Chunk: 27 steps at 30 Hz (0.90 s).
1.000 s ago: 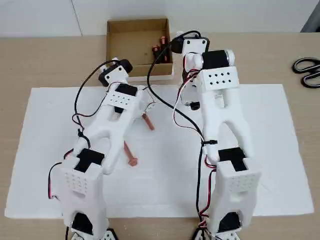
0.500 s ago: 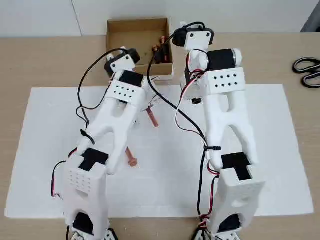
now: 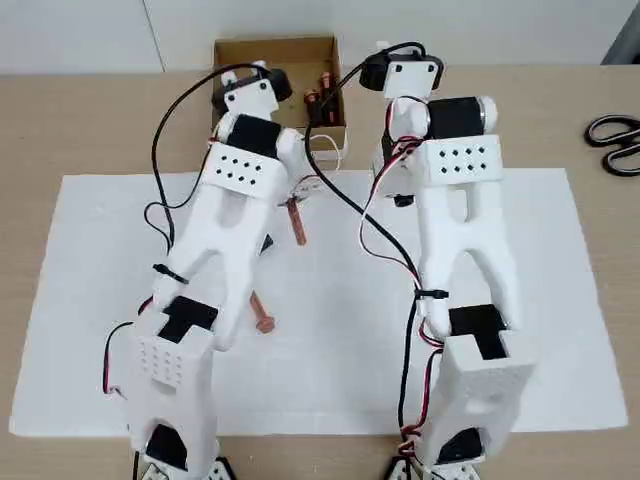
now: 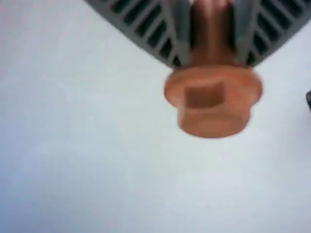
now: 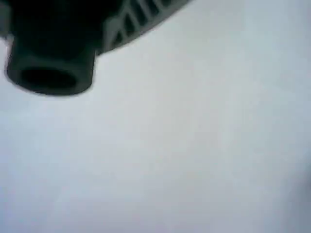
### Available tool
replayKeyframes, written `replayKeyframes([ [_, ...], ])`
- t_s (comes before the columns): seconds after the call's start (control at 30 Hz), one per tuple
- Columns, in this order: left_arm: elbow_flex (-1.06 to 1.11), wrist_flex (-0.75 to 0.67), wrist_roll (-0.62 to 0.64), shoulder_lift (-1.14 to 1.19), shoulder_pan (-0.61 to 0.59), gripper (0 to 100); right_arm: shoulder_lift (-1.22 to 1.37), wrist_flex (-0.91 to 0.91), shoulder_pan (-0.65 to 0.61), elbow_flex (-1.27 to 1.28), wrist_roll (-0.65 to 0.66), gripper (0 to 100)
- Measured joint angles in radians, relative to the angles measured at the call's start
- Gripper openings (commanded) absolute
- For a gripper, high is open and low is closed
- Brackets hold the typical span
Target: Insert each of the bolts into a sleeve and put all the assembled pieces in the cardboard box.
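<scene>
Two bolts are outside the box. The held bolt (image 4: pixel 213 99) is clenched by its shank in the left gripper (image 4: pixel 213 58) over the white sheet (image 3: pixel 540 300). The lying bolt (image 3: pixel 262 312) rests at its 7 o'clock. One black sleeve (image 5: pixel 48 63), at the held bolt's 3 o'clock, is grasped by the right gripper (image 3: pixel 396 192). The cardboard box (image 3: pixel 270 60) at 12 holds copper pieces (image 3: pixel 320 95), count unclear. Bare sheet lies open between the arms. Both arms have shifted toward 12 since a second ago, and the lying bolt has stayed.
</scene>
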Motion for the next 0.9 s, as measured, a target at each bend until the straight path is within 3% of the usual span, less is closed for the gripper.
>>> replayKeyframes([
  [0.37,-0.083,0.074,-0.394,0.000,-0.068,1,0.000,0.000,0.000,0.000,0.000,0.3],
  [0.6,-0.083,0.074,-0.440,0.000,-0.146,1,0.000,0.000,0.000,0.000,0.000,0.3],
  [0.9,-0.083,0.074,-0.440,0.000,-0.149,1,0.000,0.000,0.000,0.000,0.000,0.7],
])
